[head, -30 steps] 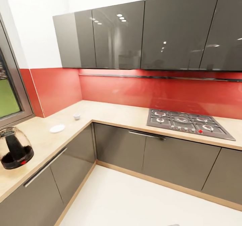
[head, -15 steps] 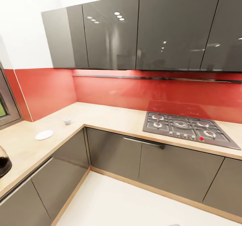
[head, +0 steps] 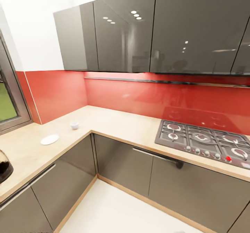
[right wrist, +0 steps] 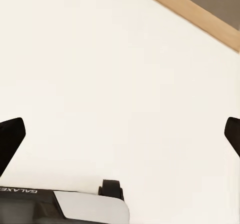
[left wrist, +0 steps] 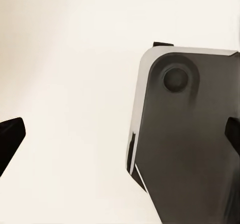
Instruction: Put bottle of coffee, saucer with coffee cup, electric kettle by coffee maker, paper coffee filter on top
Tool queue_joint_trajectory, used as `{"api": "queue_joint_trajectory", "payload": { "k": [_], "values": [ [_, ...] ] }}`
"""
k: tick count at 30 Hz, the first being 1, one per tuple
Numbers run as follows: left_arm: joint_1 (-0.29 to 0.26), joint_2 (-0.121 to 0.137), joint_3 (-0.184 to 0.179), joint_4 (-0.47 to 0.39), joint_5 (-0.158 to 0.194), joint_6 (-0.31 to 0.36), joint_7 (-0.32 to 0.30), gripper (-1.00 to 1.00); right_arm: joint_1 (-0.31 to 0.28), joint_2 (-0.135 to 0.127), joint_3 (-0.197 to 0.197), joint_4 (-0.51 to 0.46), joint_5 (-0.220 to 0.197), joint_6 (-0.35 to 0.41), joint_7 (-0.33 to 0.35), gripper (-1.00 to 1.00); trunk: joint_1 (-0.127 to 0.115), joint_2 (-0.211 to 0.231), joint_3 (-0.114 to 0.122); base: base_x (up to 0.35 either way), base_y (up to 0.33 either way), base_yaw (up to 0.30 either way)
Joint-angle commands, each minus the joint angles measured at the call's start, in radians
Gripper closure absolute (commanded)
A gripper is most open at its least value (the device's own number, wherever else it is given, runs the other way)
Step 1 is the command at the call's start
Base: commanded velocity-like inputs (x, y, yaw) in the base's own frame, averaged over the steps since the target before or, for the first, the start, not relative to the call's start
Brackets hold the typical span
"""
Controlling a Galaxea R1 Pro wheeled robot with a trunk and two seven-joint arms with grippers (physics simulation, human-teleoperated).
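- An L-shaped tabletop [head: 114, 122] runs under dark grey wall cabinets [head: 139, 32] and a red backsplash [head: 139, 96].
- The white saucer [head: 49, 139] lies on its left run; the small coffee cup [head: 74, 125] stands near it, apart, toward the corner.
- A dark glass vessel [head: 5, 167] (cut by the frame edge) sits at far left.
- A gas hob [head: 205, 143] is set in at right.
- The left gripper [left wrist: 120, 144] and right gripper [right wrist: 120, 139] both hang spread wide and empty over pale floor [right wrist: 120, 84].
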Motion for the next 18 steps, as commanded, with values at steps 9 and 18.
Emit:
{"api": "queue_joint_trajectory", "payload": {
  "k": [9, 18],
  "values": [
    [0.001, 0.000, 0.001, -0.002, 0.007, -0.002, 0.000, -1.00, -0.001, 0.000, 0.008, 0.001, -0.005, -0.003, -0.004, -1.00, 0.001, -0.001, -0.001, 0.184, -0.146, 0.277],
    [0.001, -0.001, 0.001, -0.002, 0.008, -0.003, 0.000, -1.00, -0.001, 0.000, 0.008, 0.001, -0.005, -0.003, -0.004, -1.00, 0.001, -0.001, -0.001, 0.148, -0.068, 0.278]
  ]
}}
